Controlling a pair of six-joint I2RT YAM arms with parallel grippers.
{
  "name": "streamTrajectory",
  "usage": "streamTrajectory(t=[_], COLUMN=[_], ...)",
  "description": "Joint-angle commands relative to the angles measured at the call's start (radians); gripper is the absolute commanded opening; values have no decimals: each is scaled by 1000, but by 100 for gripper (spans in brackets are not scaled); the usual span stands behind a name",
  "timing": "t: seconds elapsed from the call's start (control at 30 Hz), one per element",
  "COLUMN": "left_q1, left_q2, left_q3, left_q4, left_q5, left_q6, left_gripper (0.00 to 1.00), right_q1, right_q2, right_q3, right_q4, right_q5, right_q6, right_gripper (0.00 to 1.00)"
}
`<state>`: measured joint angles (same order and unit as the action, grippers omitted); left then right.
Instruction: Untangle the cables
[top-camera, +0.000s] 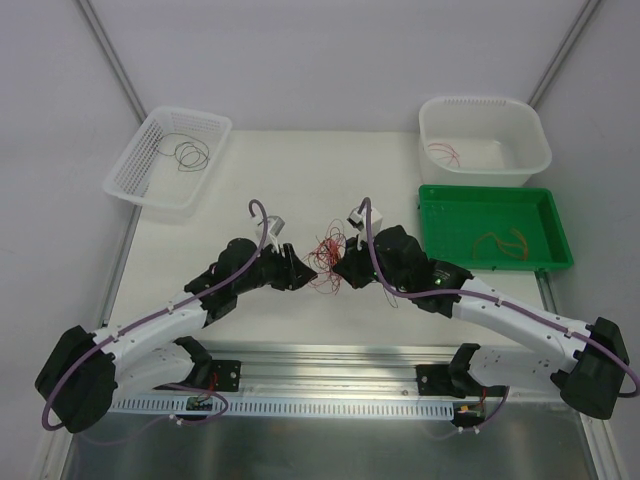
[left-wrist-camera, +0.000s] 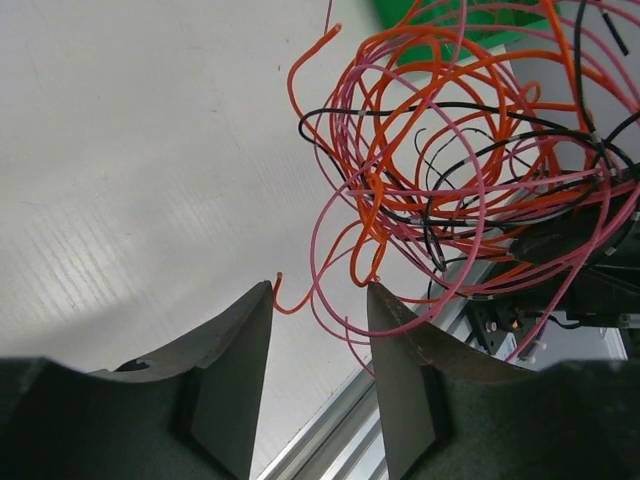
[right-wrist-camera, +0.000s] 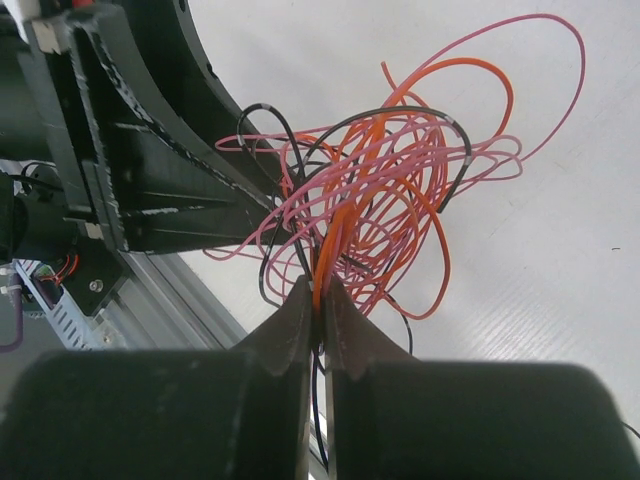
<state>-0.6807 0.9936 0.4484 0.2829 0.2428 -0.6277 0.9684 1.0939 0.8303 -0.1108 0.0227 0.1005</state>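
Note:
The cables (top-camera: 327, 258) are a tangled bundle of thin pink-red, orange and black wires, held up between my two grippers at the table's middle. My right gripper (right-wrist-camera: 319, 290) is shut on the cables (right-wrist-camera: 380, 190), pinching several orange, pink and black strands at its tips. My left gripper (left-wrist-camera: 320, 290) is open just left of the cables (left-wrist-camera: 450, 170). A pink loop and an orange wire end hang between its fingertips (left-wrist-camera: 258, 300), not pinched. In the top view the left gripper (top-camera: 303, 268) and right gripper (top-camera: 342, 268) face each other across the bundle.
A white mesh basket (top-camera: 135, 175) at the back left holds dark wires. A white tub (top-camera: 530, 150) at the back right holds red wires. A green tray (top-camera: 555, 215) in front of it holds orange wires. A metal rail (top-camera: 330, 355) runs along the near edge.

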Motion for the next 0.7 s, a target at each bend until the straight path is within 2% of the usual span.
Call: streamTrajectory(t=[0.0,0.2,0.37,0.67], left_q1=[-26,-42,-62,-72], left_q2=[19,27,7,36], left_q3=[-28,-69,-99,-93], left_q4=[148,266,328,363], left_q5=[-78,-137,-161,-188], left_q6=[-47,-130,-197,-211], left_gripper=[41,34,36,36], right_q1=[-2,0,-2,-2], right_q2=[-22,-17,-12,-11], right_q3=[40,26,15,4], right_q4=[36,45,57,74], right_q5=[25,54,69,77], right_q6=[4,15,28,53], right_gripper=[1,1,1,1])
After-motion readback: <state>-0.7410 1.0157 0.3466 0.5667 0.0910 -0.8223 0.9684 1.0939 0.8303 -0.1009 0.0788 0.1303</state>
